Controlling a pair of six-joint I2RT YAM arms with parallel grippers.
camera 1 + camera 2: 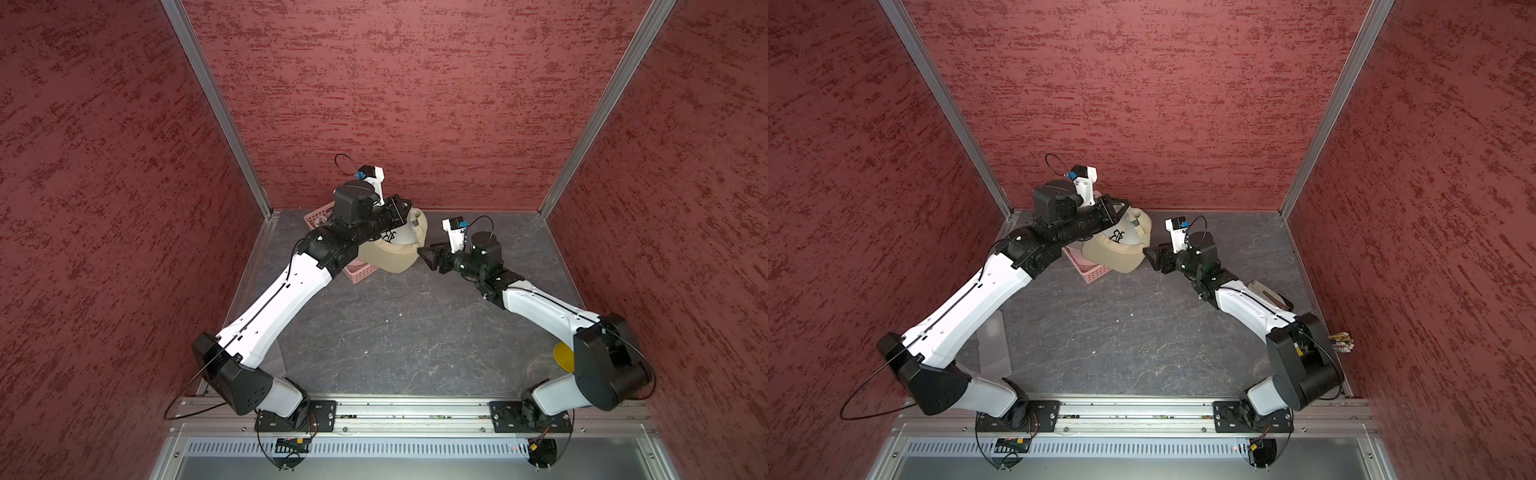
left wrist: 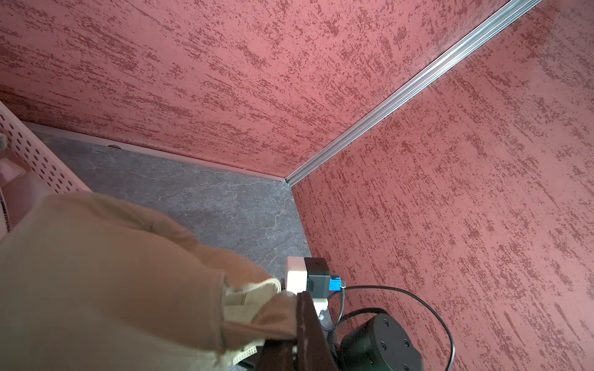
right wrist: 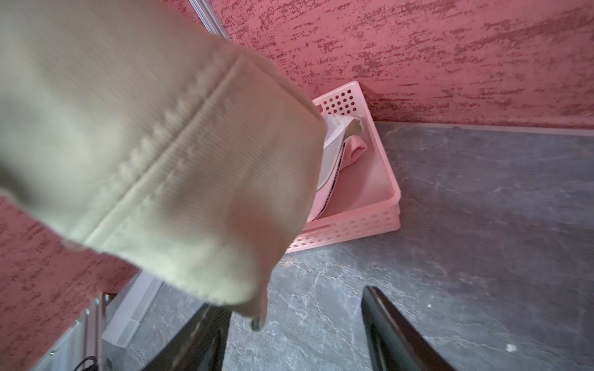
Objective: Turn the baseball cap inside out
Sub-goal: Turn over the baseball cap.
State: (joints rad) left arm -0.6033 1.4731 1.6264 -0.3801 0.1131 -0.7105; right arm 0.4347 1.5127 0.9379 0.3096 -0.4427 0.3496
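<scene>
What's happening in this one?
The left end effector is shut on the beige baseball cap, holding it raised partly over a pink basket. The right end effector is open, its jaws apart right at the cap's hanging edge, not gripping it.

The left arm (image 1: 282,299) and right arm (image 1: 540,305) have smooth white shells, each with a thin black line running along it, between bulky black joints (image 1: 237,384). Each wrist has a white camera mount (image 1: 371,173) with a black box, blue plug and looping black cable (image 2: 395,289). The right gripper (image 1: 424,252) has black triangular fingers. The black base plates (image 1: 324,415) show silver screws.
</scene>
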